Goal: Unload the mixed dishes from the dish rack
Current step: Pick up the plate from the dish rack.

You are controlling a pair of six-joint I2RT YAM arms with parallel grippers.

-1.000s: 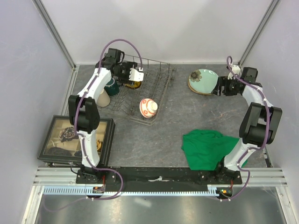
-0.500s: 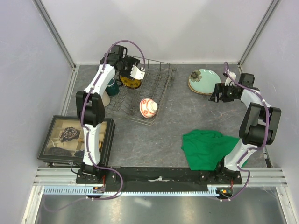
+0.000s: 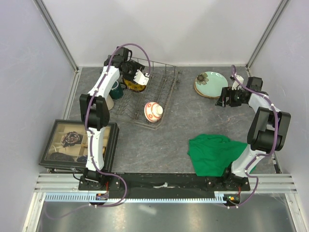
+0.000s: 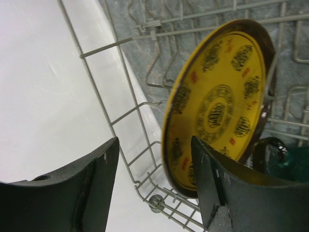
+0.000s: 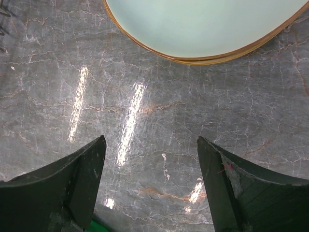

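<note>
The dish rack (image 3: 157, 89) stands at the far left of the table. In it a yellow-patterned plate (image 4: 217, 106) stands on edge between the tines. My left gripper (image 3: 136, 80) is open, and the plate's near rim lies between its fingers with a gap on the left side (image 4: 154, 162). A red-and-white bowl (image 3: 153, 111) lies at the rack's near end. A dark green mug (image 3: 116, 89) and a beige cup (image 3: 107, 101) sit at its left. The mint-green plate (image 3: 209, 82) rests on the table to the right. Just short of it, my right gripper (image 3: 223, 98) hangs open over bare table (image 5: 152, 169).
A green cloth (image 3: 215, 154) lies crumpled near the right arm's base. A black-framed compartment tray (image 3: 50, 145) sits at the near left. White walls close off the back and sides; the rack's raised wire side (image 4: 120, 116) runs close by my left fingers.
My left gripper has pushed in over the yellow plate's rim and its jaws have narrowed a little. The right gripper drew back from the mint plate, then held still.
</note>
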